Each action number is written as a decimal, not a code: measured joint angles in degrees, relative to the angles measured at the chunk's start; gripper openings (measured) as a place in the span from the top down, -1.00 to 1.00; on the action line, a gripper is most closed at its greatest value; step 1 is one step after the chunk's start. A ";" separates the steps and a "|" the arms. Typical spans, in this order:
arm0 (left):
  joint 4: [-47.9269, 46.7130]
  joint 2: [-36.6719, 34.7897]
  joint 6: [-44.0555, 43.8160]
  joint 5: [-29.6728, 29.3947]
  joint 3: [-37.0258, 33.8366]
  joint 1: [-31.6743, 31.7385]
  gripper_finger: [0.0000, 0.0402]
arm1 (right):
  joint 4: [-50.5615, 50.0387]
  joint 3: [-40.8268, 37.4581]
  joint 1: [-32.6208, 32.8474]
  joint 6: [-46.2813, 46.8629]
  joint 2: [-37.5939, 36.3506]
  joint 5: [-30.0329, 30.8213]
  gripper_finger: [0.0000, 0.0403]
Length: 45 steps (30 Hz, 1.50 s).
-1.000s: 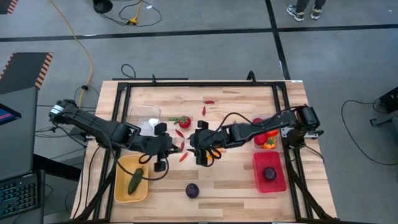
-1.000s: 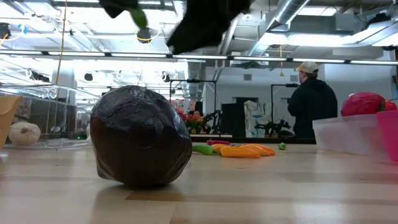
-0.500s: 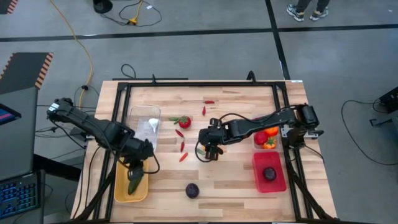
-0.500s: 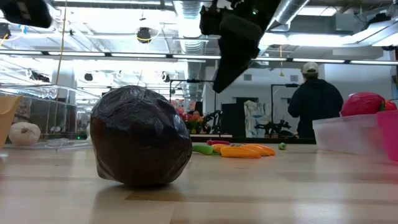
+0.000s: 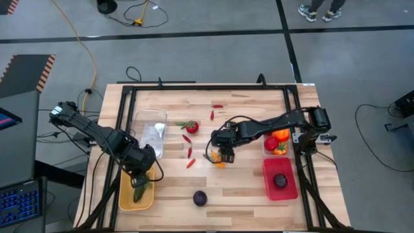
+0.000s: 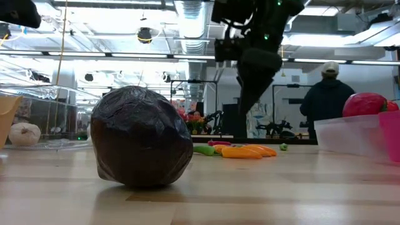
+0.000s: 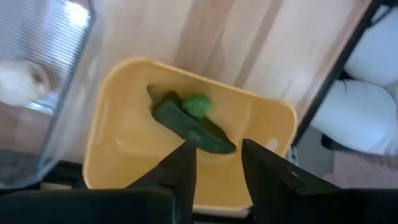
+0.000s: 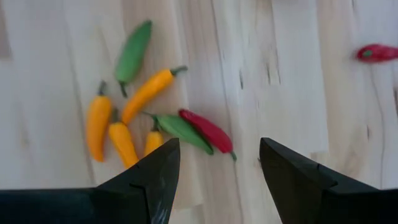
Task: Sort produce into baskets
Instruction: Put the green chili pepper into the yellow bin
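Observation:
My left gripper point(image 5: 140, 180) point(image 7: 217, 169) is open and empty above the yellow basket point(image 5: 127, 194) point(image 7: 124, 137). In the basket lie a dark green pepper point(image 7: 193, 127) and a small bright green piece point(image 7: 198, 106). My right gripper point(image 5: 224, 154) point(image 8: 217, 165) is open and empty above a cluster of orange, green and red chillies point(image 8: 155, 124) point(image 6: 240, 150) lying on the table's middle. A dark purple round point(image 5: 200, 198) point(image 6: 140, 137) rests on the table near the front edge.
A clear basket point(image 5: 150, 120) at the left holds white garlic point(image 6: 25, 133). A clear basket point(image 5: 266, 150) at the right holds a tomato and orange peppers. The red basket point(image 5: 268, 184) holds a purple round. A tomato point(image 5: 191, 127) and loose red chillies point(image 5: 190, 153) lie mid-table. A person point(image 6: 325, 100) stands far behind.
My left gripper has gone from the table's middle toward the left and near edges, to above the yellow basket, where a small green piece now lies beside the dark pepper. My right gripper has gone a little toward the right edge and down, over the chilli cluster.

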 joint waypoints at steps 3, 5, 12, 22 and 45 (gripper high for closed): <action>0.18 0.01 1.25 -2.50 0.00 0.00 0.36 | 0.12 -1.01 -1.00 -2.70 0.00 -0.23 -0.24; 0.20 0.01 2.05 -4.22 0.00 0.00 0.34 | 0.28 -1.77 -1.56 -5.28 0.00 -0.23 -0.24; 0.22 0.01 2.71 -6.93 0.00 0.00 0.33 | 0.52 -2.51 -3.30 -10.76 0.02 -1.37 -0.24; 0.66 0.01 2.73 -7.16 -0.02 0.00 0.33 | 1.07 -2.51 -4.78 -12.03 0.46 -4.66 -0.24; 0.70 0.03 5.54 -14.39 -0.04 0.00 0.33 | 2.78 -2.34 -5.14 -13.59 9.93 -5.53 0.30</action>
